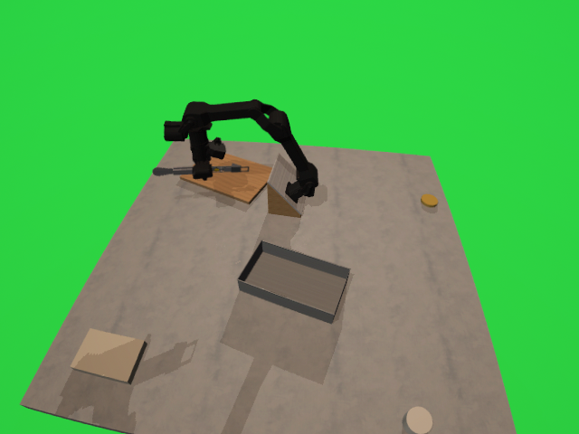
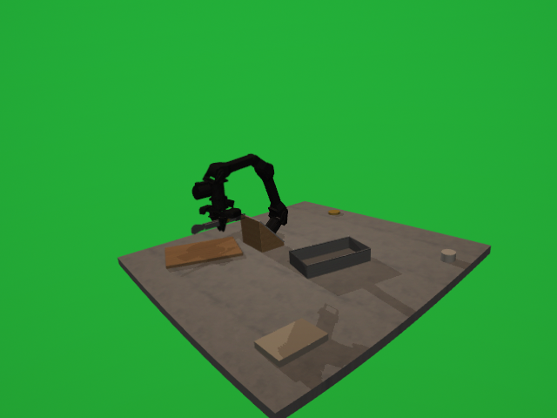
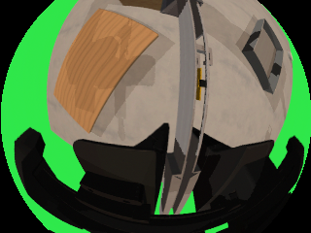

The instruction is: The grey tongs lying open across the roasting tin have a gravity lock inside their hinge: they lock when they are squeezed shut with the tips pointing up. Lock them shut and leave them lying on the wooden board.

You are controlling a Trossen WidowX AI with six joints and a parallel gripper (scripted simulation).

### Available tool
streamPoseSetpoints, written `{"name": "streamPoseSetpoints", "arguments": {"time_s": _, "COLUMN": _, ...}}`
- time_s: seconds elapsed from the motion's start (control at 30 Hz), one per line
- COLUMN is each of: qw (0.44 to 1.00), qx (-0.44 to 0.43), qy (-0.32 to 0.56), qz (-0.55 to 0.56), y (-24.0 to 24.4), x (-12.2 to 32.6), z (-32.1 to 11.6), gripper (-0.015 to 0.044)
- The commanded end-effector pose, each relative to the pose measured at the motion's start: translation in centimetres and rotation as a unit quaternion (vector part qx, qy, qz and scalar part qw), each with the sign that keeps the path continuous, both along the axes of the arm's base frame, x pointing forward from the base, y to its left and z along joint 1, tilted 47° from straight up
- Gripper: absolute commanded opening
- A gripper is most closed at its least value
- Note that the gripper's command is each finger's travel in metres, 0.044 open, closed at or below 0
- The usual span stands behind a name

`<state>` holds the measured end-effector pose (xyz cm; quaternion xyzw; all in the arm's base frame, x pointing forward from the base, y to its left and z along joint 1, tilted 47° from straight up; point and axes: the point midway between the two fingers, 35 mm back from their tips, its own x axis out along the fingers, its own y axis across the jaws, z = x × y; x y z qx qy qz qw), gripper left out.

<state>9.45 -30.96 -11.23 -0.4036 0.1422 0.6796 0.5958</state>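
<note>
The grey tongs point(image 1: 182, 171) point(image 2: 210, 225) point(image 3: 186, 73) are held in the air, roughly level, rounded end slightly lower. Their two arms lie close together with a narrow gap; a yellow part shows beside them in the wrist view. I cannot tell whether the lock is engaged. My gripper point(image 1: 202, 174) point(image 2: 221, 228) point(image 3: 175, 127) is shut on the tongs. The wooden board point(image 1: 252, 186) point(image 2: 179, 256) point(image 3: 83, 73) lies on the table, below the tongs and to their left in the wrist view. The roasting tin point(image 1: 286, 298) point(image 2: 337, 264) point(image 3: 259, 70) is empty.
A wedge point(image 1: 280, 205) point(image 2: 251, 233) stands beside the board, near the arm's base. A beige block point(image 1: 109, 353) point(image 2: 290, 337) lies near the front. A yellow disc point(image 1: 429, 200) point(image 2: 333, 212) and a pale cylinder point(image 1: 419, 420) point(image 2: 448, 255) are on the right.
</note>
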Motion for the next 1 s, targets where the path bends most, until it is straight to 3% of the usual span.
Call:
{"name": "streamPoseSetpoints", "arguments": {"time_s": 0.0, "qw": 1.0, "qx": -0.008, "qy": 0.013, "qz": -0.013, "y": -1.0, "x": -2.3, "z": -0.2, "gripper": -0.015}}
{"name": "streamPoseSetpoints", "arguments": {"time_s": 0.5, "qw": 0.994, "qx": -0.006, "qy": 0.084, "qz": -0.076, "y": -1.7, "x": -13.6, "z": -1.2, "gripper": -0.015}}
{"name": "streamPoseSetpoints", "arguments": {"time_s": 0.97, "qw": 0.979, "qx": 0.012, "qy": 0.151, "qz": -0.137, "y": 0.5, "x": -24.1, "z": -1.9, "gripper": -0.015}}
